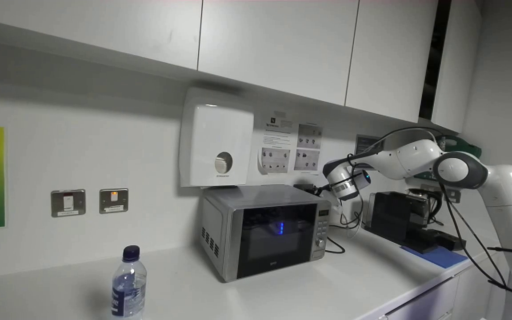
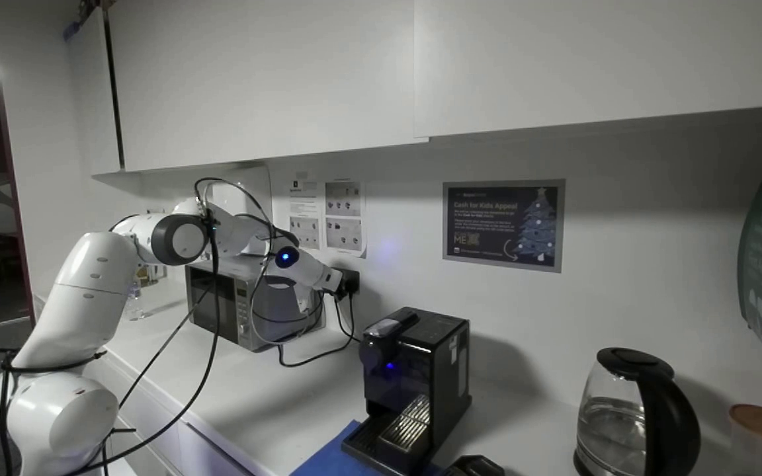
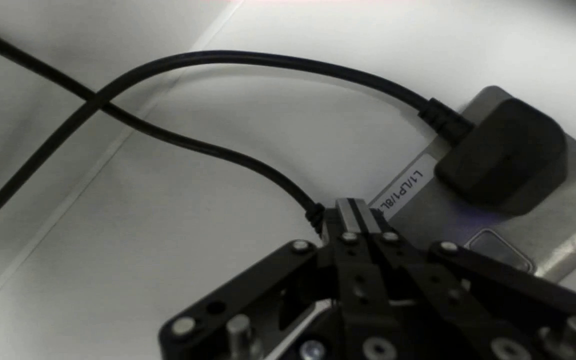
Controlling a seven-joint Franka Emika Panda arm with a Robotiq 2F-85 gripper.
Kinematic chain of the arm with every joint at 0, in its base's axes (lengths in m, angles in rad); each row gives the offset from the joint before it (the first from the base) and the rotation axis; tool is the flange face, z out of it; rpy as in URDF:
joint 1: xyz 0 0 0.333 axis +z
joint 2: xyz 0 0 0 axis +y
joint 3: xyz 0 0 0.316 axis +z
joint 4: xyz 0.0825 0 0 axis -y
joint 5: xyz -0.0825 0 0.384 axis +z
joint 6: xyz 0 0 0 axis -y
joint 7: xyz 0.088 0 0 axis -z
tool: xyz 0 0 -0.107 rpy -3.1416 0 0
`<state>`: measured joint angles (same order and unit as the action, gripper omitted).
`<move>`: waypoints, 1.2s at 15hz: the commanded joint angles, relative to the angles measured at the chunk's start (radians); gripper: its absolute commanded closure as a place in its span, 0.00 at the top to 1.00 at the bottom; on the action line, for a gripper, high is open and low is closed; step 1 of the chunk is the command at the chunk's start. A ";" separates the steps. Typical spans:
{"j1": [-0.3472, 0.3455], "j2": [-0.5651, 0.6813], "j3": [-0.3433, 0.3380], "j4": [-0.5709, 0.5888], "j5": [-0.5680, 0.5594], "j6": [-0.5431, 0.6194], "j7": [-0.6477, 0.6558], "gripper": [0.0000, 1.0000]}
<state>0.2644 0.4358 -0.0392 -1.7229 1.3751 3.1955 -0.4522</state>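
Plug (image 3: 508, 155) at two o'clock from the hand (image 3: 357, 216), closed tip to tip! Switch (image 3: 500, 250) just past three. Black cable (image 3: 238, 157) comes from ten, vanishing behind the hand. Microwave (image 1: 274, 240) at eight in an exterior view, blocking sight below; coffee machine (image 2: 444, 370) at five in an exterior view. Only the wrist view shows the label (image 3: 405, 186) beside the plug.
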 commanded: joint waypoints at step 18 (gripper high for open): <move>0.287 -0.391 -0.439 -0.512 -1.012 -0.212 0.799 0.00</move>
<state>0.4823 0.1384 -0.3729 -2.1817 0.5587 3.0486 0.2047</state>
